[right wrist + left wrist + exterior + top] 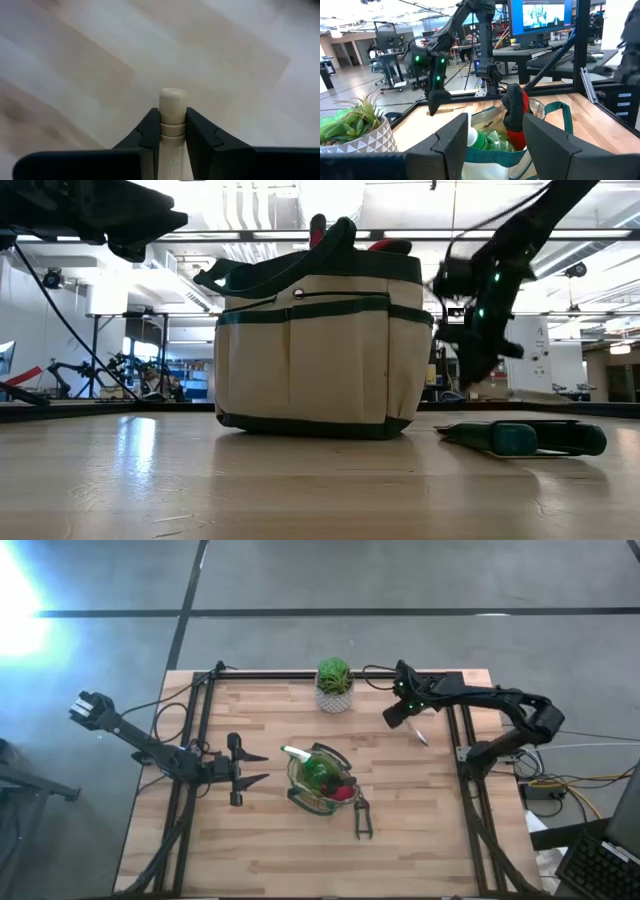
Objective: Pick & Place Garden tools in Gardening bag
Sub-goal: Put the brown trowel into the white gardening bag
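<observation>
Surface (pixel 300 840) of pale wood planks carried everything. Toward nine o'clock, the left hand (pixel 250 769) waited above the boards with its two fingers (pixel 452 145) spread and nothing between them, pointing toward the gardening bag (pixel 320 780) just beyond them. At the centre stood that cream-and-olive bag, upright with its round mouth showing; inside it lay a green spray bottle (pixel 318 772) and a red-and-black glove, and the left wrist view showed the glove standing up out of the mouth. Just past the bag toward five o'clock, a dark pruner (pixel 362 820) lay flat on the boards, close to the bag; whether they touched could not be told. At twelve o'clock a green potted plant (pixel 334 685) stood in its white pot near the far edge. Toward two o'clock, well apart from the bag, the right hand (pixel 396 716) was pinching a wooden-handled tool (pixel 172 125): the pale rounded handle end stuck out between the two dark fingers (pixel 150 137), which pressed on it from either side. In the high view a slim pale-and-metal piece (pixel 421 734) lay on or just over the boards beside that hand.
</observation>
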Robot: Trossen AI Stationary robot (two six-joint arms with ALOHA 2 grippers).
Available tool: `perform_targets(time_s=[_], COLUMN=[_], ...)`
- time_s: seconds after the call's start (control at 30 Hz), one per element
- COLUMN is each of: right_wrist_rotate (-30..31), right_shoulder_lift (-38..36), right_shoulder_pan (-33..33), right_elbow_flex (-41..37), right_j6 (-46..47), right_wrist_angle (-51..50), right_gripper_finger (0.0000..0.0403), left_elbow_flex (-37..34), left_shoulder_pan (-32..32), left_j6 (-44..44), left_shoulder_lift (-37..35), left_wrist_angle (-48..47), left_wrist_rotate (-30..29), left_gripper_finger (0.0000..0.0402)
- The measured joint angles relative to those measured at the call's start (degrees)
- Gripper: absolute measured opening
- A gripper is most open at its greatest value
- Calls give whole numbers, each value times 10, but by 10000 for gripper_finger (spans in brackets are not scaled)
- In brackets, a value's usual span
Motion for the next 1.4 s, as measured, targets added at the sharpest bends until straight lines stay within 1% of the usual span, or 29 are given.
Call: perform_targets(time_s=[0.2,0.4,0.57,0.67,0.83,0.93,1.03,1.2,1.4], right_wrist_rotate=[3,5,34,52,102,138,155,170,170], right_shoulder_lift=[-100,-208,-287,-319,-344,-344,-336,-317,-294], right_shoulder_pan=[53,120,184,231,300,333,356,391,440], right_elbow_flex=[-7,-25,-35,-36,-37,-36,-36,-36,-36], right_j6=[6,29,39,42,30,26,17,-7,-58], right_wrist_angle=[41,91,123,160,216,242,271,344,441], right_gripper_finger=[50,50,50,50,50,50,50,50,50], left_elbow_flex=[0,0,0,0,0,0,0,0,0], left_shoulder_pan=[0,0,0,0,0,0,0,0,0], left_j6=[0,0,0,0,0,0,0,0,0], left_shoulder_lift=[0,0,0,0,0,0,0,0,0], left_wrist_angle=[0,0,0,0,0,0,0,0,0], left_wrist_rotate=[0,0,0,0,0,0,0,0,0], left_gripper_finger=[193,193,193,193,193,193,193,193,193])
